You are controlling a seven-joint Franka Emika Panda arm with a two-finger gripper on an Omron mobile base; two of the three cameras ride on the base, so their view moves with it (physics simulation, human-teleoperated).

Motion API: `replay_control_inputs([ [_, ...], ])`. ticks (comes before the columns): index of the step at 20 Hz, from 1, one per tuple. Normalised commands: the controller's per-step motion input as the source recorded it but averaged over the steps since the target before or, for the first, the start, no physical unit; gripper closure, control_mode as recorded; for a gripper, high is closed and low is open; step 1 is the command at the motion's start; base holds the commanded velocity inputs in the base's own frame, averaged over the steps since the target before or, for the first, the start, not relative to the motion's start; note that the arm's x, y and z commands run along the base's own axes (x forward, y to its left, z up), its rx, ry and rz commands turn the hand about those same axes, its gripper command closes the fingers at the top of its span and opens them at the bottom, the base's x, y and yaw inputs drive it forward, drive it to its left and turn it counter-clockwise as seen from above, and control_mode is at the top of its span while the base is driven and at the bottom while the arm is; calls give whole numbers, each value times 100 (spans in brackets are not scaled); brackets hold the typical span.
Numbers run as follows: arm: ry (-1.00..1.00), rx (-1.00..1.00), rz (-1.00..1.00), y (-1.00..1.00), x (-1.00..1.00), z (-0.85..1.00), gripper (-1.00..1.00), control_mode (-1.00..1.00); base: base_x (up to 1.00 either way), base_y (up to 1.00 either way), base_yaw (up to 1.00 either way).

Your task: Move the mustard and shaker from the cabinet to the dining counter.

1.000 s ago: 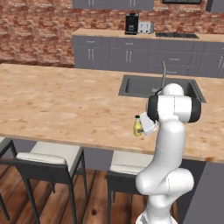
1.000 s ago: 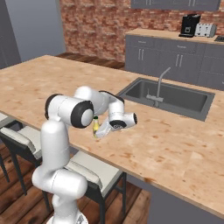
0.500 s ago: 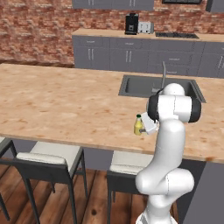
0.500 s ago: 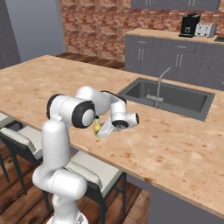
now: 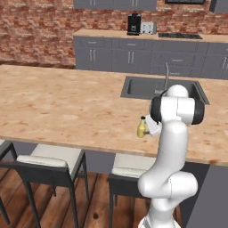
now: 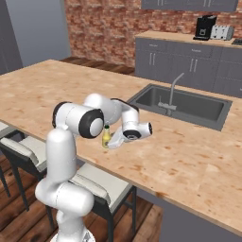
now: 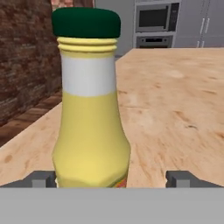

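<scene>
The mustard (image 5: 141, 128) (image 6: 107, 136), a slim yellow bottle with a dark green cap, stands upright on the dining counter (image 5: 67, 107) (image 6: 189, 160) near its front edge, left of the sink. My gripper (image 5: 149, 129) (image 6: 116, 141) is level with it, open, with one finger on each side. In the hand view the mustard (image 7: 91, 122) sits close to the left fingertip (image 7: 43, 178), with a wide gap to the right one. The shaker is out of view. Only the bottom edge of grey wall cabinets (image 5: 116, 3) shows, far back.
A dark sink (image 5: 160, 87) (image 6: 182, 101) with a tall tap is set in the counter behind the arm. Grey-cushioned stools (image 5: 49, 160) (image 6: 28, 151) stand under the front edge. A back counter (image 5: 147, 35) carries a coffee machine and a toaster. Bare wood stretches to the left.
The jaws have spread wide apart around the mustard, which stays upright on the counter. The arm has barely moved.
</scene>
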Motion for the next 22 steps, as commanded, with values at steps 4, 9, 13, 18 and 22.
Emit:
replay_control_inputs([
  [4,0,0,-1,-19,0,-1,-100,-100,0,0,0],
  [9,0,0,-2,-18,-6,0,-100,-100,0,0,0],
  [13,0,0,-1,-15,-20,1,-100,-100,0,0,0],
  [18,3,0,-14,-15,-28,20,-100,-100,0,0,0],
  [22,12,0,-25,-9,-34,36,-100,-100,0,0,0],
])
